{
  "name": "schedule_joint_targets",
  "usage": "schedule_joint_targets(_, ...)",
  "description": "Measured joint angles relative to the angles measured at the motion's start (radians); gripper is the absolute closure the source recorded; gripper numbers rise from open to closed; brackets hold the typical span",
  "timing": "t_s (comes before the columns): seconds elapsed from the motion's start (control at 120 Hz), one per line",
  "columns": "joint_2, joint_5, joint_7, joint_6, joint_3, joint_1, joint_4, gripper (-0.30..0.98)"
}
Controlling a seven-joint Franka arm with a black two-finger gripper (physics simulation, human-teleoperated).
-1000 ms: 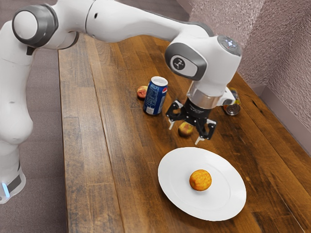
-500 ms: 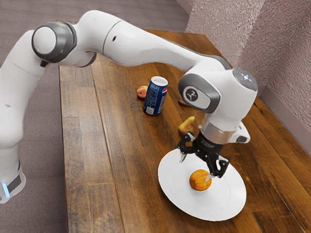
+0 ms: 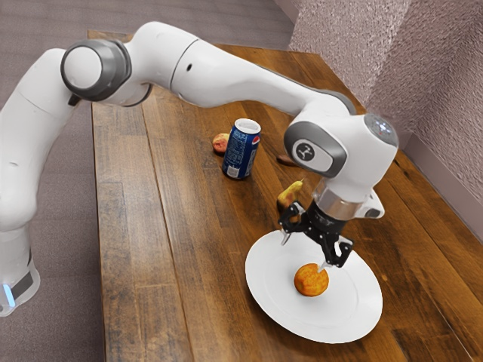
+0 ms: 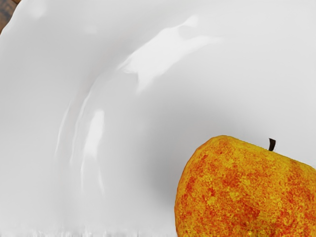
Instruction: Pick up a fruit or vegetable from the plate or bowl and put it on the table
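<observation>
- One apple [image 3: 310,280] still needs moving: it sits near the middle of the white plate [image 3: 257,290], so the lift and the placing are both left to do.
- My gripper [image 3: 304,253] stands wide open above the plate, its fingers spread and nothing between them; one fingertip overlaps the apple's edge in the exterior view, and I cannot tell whether they touch.
- I judge the approach nearly done, though I need to centre over the fruit before lowering and closing.
- Bare wood on the table [image 3: 177,294], towards the exterior view's left, looks fit for setting it down.
- Beyond the plate lie a pear [image 3: 289,197], a blue can [image 3: 240,153] and a reddish fruit [image 3: 219,143] beside it.
- A rough pale wall [image 3: 441,105] rises past the table.
</observation>
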Motion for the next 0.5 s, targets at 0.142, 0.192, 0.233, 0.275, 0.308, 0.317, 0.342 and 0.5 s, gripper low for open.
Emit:
schedule_joint_targets(0.142, -0.027, 0.002, 0.008, 0.002, 0.002, -0.034, 0.03, 0.0)
schedule_joint_targets(0.192, -0.036, 0.002, 0.011, 0.0, 0.01, -0.053, 0.058, 0.0)
schedule_joint_targets(0.233, -0.046, 0.003, 0.013, -0.002, 0.014, -0.064, 0.079, 0.0)
schedule_joint_targets(0.275, -0.067, 0.006, 0.016, -0.006, 0.017, -0.074, 0.102, 0.0)
schedule_joint_targets(0.308, -0.086, 0.013, 0.017, -0.009, 0.018, -0.083, 0.121, 0.0)
schedule_joint_targets(0.317, -0.091, 0.015, 0.018, -0.01, 0.019, -0.085, 0.125, 0.0)
schedule_joint_targets(0.342, -0.104, 0.021, 0.019, -0.013, 0.019, -0.089, 0.135, 0.0)
schedule_joint_targets(0.5, -0.156, 0.053, 0.027, -0.023, 0.022, -0.101, 0.157, 0.0)
